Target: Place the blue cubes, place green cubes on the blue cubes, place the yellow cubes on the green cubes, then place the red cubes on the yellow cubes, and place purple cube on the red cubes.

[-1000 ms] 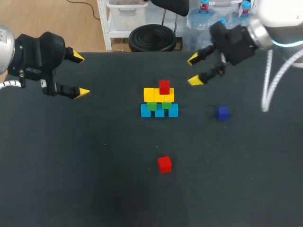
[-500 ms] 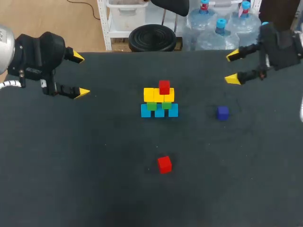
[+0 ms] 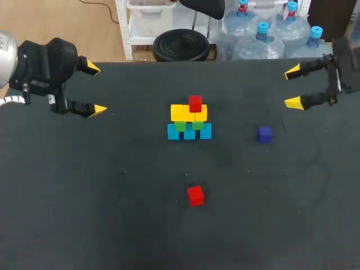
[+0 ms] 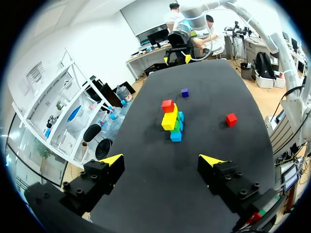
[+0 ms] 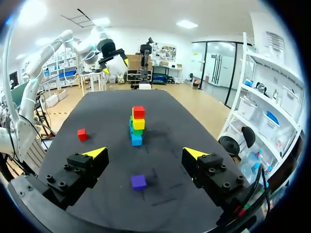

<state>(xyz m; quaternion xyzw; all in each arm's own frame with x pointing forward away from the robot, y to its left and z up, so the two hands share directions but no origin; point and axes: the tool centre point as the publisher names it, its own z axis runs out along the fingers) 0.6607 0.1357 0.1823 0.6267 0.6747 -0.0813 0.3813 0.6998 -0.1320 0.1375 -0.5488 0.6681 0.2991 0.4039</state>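
Progress: nearest, a loose red cube (image 3: 195, 196) and, farther, the purple cube (image 3: 264, 134) await placing. Beyond, the stack (image 3: 189, 116) has blue, green, yellow layers plus one red; left gripper (image 3: 94, 89) and right gripper (image 3: 293, 87) hang spread, empty.

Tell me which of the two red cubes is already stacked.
The upper red cube, which sits on the yellow cubes. The loose red cube lies alone on the table, with nothing under or on it.
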